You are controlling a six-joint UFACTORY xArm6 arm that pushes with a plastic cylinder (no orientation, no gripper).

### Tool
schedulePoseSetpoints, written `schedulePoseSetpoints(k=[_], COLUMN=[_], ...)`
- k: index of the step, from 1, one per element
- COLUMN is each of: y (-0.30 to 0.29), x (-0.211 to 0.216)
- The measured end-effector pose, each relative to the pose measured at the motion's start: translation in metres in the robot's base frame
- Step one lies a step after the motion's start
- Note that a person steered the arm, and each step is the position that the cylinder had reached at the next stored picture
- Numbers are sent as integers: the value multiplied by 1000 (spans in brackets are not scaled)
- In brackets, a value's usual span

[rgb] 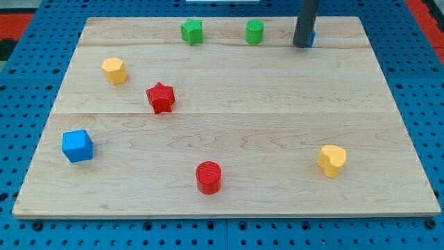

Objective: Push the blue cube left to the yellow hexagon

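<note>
My tip (pixel 302 45), a bare rod with no pincer to open or close, stands at one o'clock on the pale wooden board (pixel 229 132), touching a small blue block (pixel 312 37) it mostly hides. The blue plastic cube (pixel 77 146) lies at eight o'clock, well apart from my tip and below the yellow plastic hexagon (pixel 114 70) at ten o'clock. Risk: an off-centre push could spin the cube aside, or carry it into the red plastic star (pixel 161 97).

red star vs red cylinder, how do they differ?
Shape: the red star has pointed arms; the red cylinder is round with a flat top.
Place: the red star sits in the view's upper left, near the yellow hexagon; the red cylinder sits near the view's bottom edge, centre.
Shared: same red, similar size, both far from my tip.
</note>
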State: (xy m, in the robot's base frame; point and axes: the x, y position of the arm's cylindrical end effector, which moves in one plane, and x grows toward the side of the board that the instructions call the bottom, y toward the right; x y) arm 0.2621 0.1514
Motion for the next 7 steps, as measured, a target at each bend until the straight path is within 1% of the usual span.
schedulePoseSetpoints(k=[1,2,4,5,6,7], y=[0,-13,-92,-147,-207,-275], x=[-4,18,108,173,229,276])
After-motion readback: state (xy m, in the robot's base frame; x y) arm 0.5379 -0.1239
